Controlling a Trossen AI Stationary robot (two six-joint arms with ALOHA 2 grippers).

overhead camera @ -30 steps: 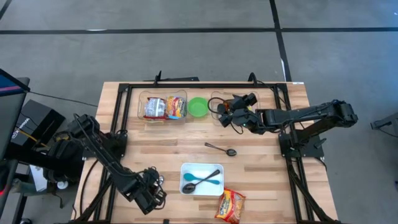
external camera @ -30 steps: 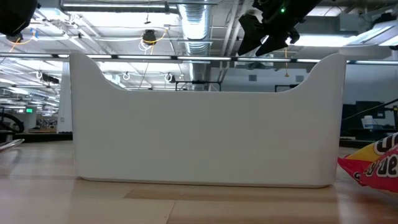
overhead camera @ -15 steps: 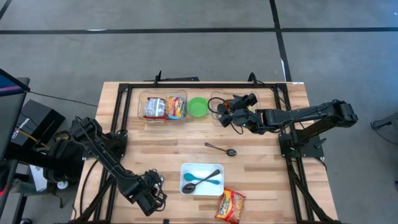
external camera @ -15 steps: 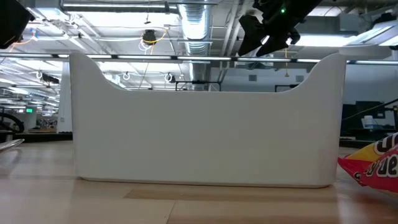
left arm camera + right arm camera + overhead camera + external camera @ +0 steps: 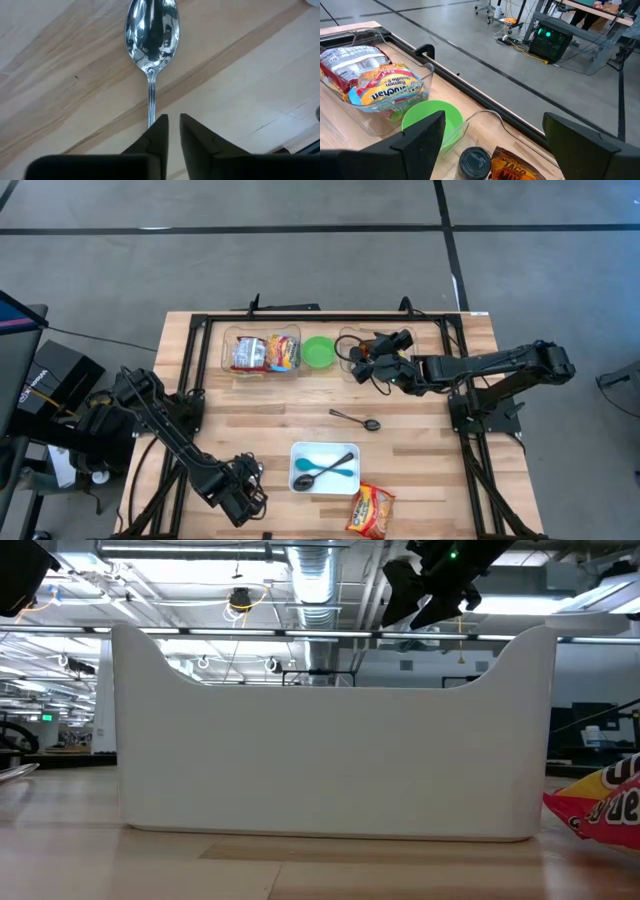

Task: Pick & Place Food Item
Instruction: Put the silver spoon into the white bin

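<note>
Since the earlier pictures the left gripper, low at the table's near left edge, has parted its dark fingers a little, a narrow gap now showing between them above the handle of the shiny metal spoon lying on the wood.

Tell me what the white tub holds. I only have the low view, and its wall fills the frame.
Observer: The white tub holds a teal spoon and a dark spoon.
Operator: Where is the left hand?
Observer: The left hand is low over the wood, left of the tub, lined up with the handle of a metal spoon lying there.
Operator: What is under the right hand?
Observer: The right hand, open, hovers over a taco packet beside the green bowl.
</note>
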